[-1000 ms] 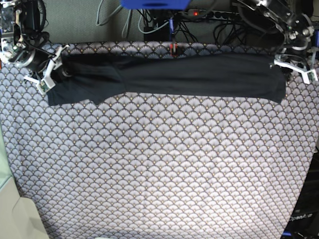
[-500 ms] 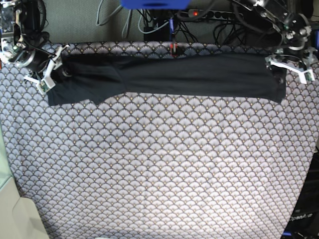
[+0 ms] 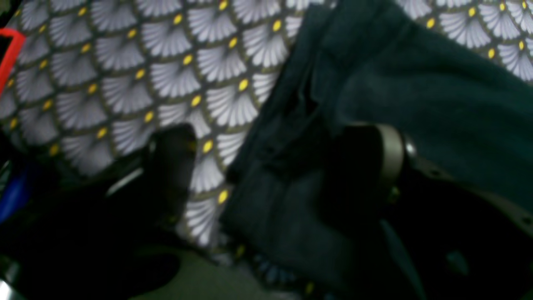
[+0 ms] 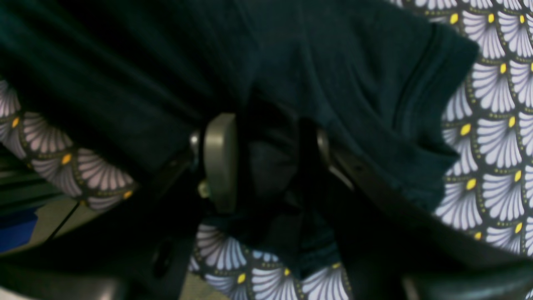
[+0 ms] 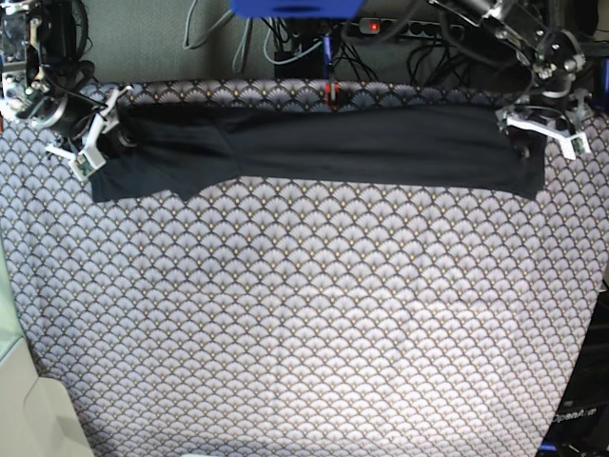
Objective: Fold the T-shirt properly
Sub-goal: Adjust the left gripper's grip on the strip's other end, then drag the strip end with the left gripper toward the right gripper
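Note:
The dark T-shirt lies as a long narrow band across the far part of the table, one sleeve spread at the view's left end. At that end my right gripper is shut on it; the right wrist view shows a bunch of T-shirt fabric pinched in my right gripper. My left gripper stands open over the opposite end. In the left wrist view the T-shirt edge lies loose inside my left gripper, one pad resting over the fabric.
A scallop-patterned cloth covers the whole table. Cables and a power strip run behind the back edge, with a small red item at its middle. A pale surface shows at the front left corner.
My left gripper has opened, letting go of the T-shirt's end, and has shifted slightly inward along the shirt. The right arm and the shirt's other end have not moved.

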Controlling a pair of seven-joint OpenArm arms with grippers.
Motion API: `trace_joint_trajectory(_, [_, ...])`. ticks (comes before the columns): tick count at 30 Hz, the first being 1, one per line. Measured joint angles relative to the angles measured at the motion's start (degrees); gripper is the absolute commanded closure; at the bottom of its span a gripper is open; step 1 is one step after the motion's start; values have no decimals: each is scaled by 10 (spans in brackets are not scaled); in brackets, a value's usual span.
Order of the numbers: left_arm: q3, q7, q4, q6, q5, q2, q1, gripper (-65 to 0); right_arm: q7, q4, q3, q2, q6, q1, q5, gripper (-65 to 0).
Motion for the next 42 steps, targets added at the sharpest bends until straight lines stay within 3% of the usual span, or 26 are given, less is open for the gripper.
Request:
trace_joint_trajectory(5, [0,-19,-35,-1,-14,-17,0,-524,0,0,0,-1,0,0,0,-255])
trace_joint_trajectory(7, [0,-27,-43,-1,-16,-18,0,-489,0,0,0,-1,0,0,0,-255])
trace_joint_trajectory(10, [0,-31,-46,-1,-17,-18,-2,-335,0,0,0,-1,0,0,0,-255])
trace_joint_trajectory(15, [3,-27,-44,-9,-23,-15,-3,0,0,0,0,-1,0,0,0,-255])
trace_joint_trajectory(22, [3,-25,-26,-7,7,-2,-6,0,1,0,0,-1,0,0,0,-255])
trace_joint_trajectory(28, [9,25,115,-18,38,20,10,0,1,0,0,-1,0,0,0,-255])
trace_joint_trajectory(32, [78,21,183,-7,28,13,26,0,3,0,-2,-1,0,0,2,-255])
trace_joint_trajectory(36, [158,110,235,-1,39,11,67,0,3,0,-2,-1,0,0,0,-255])
trace_joint_trajectory(42, [328,142,295,-2,27,10,122,0,1,1,-2,-1,0,0,1,-255])
